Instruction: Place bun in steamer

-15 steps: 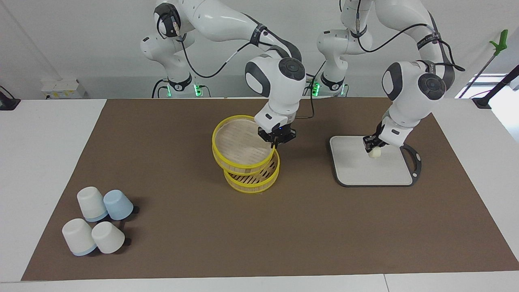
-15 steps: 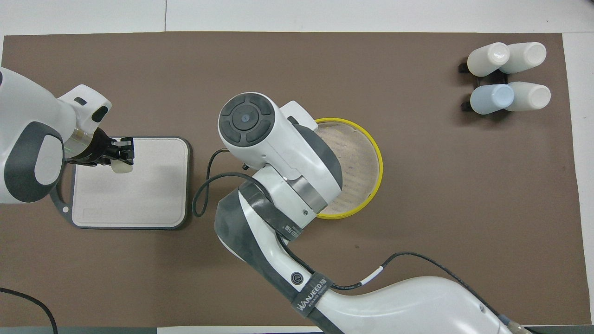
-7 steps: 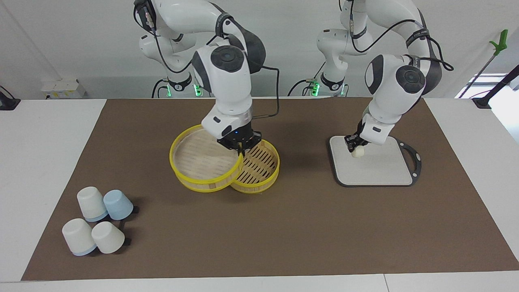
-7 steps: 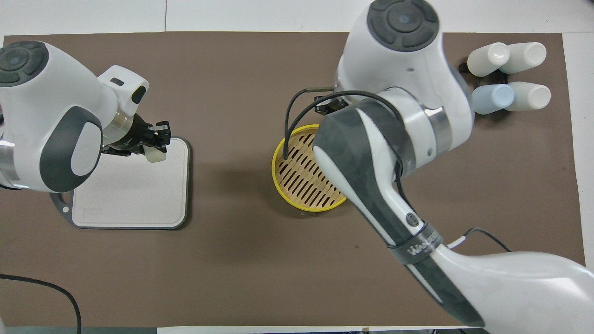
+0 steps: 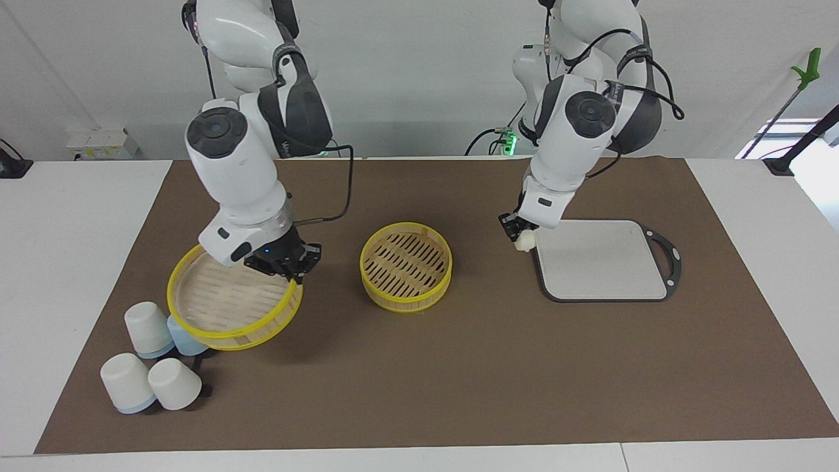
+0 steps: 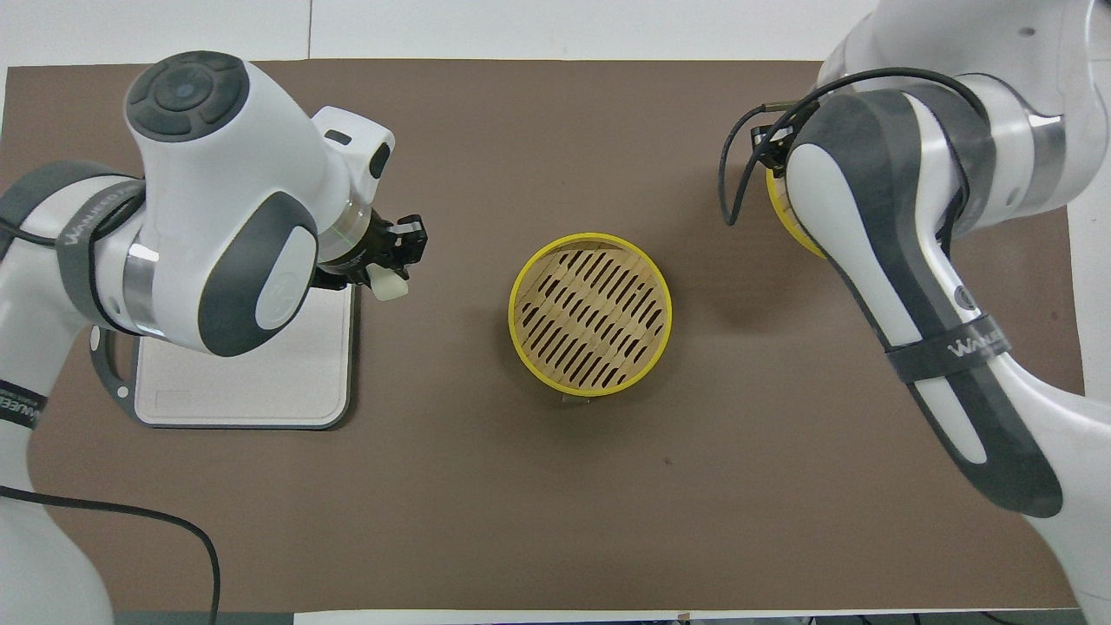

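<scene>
The steamer (image 5: 406, 262) stands open and empty at the middle of the mat; it also shows in the overhead view (image 6: 590, 314). My right gripper (image 5: 292, 274) is shut on the rim of the steamer's lid (image 5: 223, 301) and holds it tilted in the air over the mat beside the cups. In the overhead view only a sliver of the lid (image 6: 781, 213) shows past the arm. My left gripper (image 5: 518, 233) is shut on the bun (image 5: 523, 242) and holds it raised over the tray's edge on the steamer's side. The bun (image 6: 388, 287) hangs under the left gripper (image 6: 395, 267).
A grey tray (image 5: 600, 259) with a black handle lies toward the left arm's end, bare (image 6: 243, 382). Several upturned cups (image 5: 147, 328) stand toward the right arm's end; the lid partly covers the pale-blue one (image 5: 187, 341).
My right gripper carried the lid off the steamer toward the cups. My left gripper lifted the bun off the tray and moved it toward the steamer.
</scene>
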Tool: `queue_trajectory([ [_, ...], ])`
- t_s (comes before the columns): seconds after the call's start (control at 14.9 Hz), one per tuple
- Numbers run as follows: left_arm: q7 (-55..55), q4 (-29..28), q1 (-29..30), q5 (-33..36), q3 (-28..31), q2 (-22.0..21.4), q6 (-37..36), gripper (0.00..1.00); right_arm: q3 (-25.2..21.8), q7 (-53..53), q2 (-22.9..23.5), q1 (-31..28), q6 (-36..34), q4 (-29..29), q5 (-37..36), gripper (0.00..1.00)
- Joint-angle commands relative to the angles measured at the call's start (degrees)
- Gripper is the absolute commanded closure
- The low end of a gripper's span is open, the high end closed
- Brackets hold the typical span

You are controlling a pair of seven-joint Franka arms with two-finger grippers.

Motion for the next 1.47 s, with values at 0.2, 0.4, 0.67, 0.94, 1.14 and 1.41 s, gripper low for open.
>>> queue_trajectory([
  [0.2, -17.5, 14.3, -10.0, -3.4, 0.2, 11.8, -0.4, 0.66, 0.8, -1.9, -2.4, -0.5, 0.6, -3.7, 0.1, 1.0],
  [0.4, -20.2, 16.3, -14.2, -3.1, 0.1, 16.3, 3.5, 0.65, 0.8, -1.8, -2.4, -0.5, 0.4, -3.8, 0.1, 1.0],
  [0.67, -20.2, 13.0, -17.3, -1.9, 0.2, 19.4, 9.4, 0.65, 0.8, -1.9, -2.5, -0.8, 0.4, -3.8, 0.2, 1.0],
  [0.94, -19.7, 6.9, -17.0, -0.2, 0.1, 18.7, 13.9, 0.65, 0.7, -2.2, -2.6, -1.2, 0.0, -4.2, 0.1, 1.0],
  [1.14, -19.5, 5.3, -16.6, -0.1, 0.1, 18.0, 13.5, 0.65, 0.7, -2.7, -2.6, -1.2, 0.5, -4.3, 0.1, 1.0],
  [1.41, -19.6, 2.7, -16.8, -0.2, 0.0, 17.3, 16.4, 0.32, 0.7, -2.6, -2.6, -1.1, 0.5, -4.4, 0.1, 1.0],
])
